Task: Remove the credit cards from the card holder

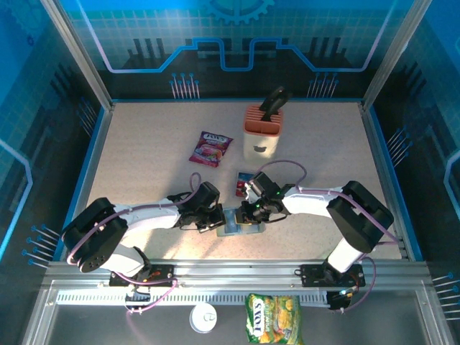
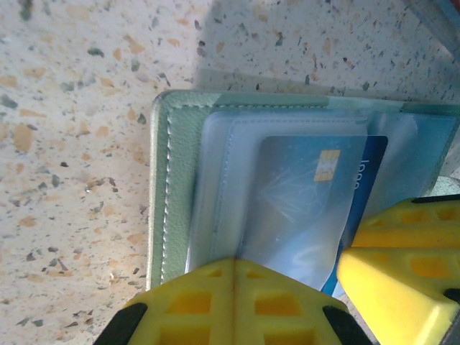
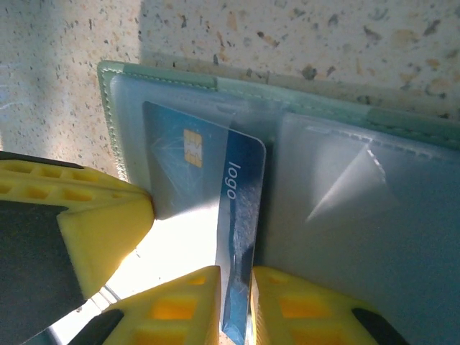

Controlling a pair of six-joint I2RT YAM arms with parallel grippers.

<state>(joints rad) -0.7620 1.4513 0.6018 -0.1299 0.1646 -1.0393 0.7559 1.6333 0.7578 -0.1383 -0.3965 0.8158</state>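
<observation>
Over the card holder [image 3: 345,244], right claw [image 3: 236,280] closing on blue card [image 3: 205,180].

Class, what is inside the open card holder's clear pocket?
A blue card, partly out, between the right end effector's fingers. Anything beneath it is covered.

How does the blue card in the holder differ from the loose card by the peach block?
The blue card sits partly in the card holder's clear pocket; the loose card lies bare on the table. The blue card is between the right gripper's fingers; the loose card is untouched. The loose card shows red as well as blue. Both are small rectangular cards.
</observation>
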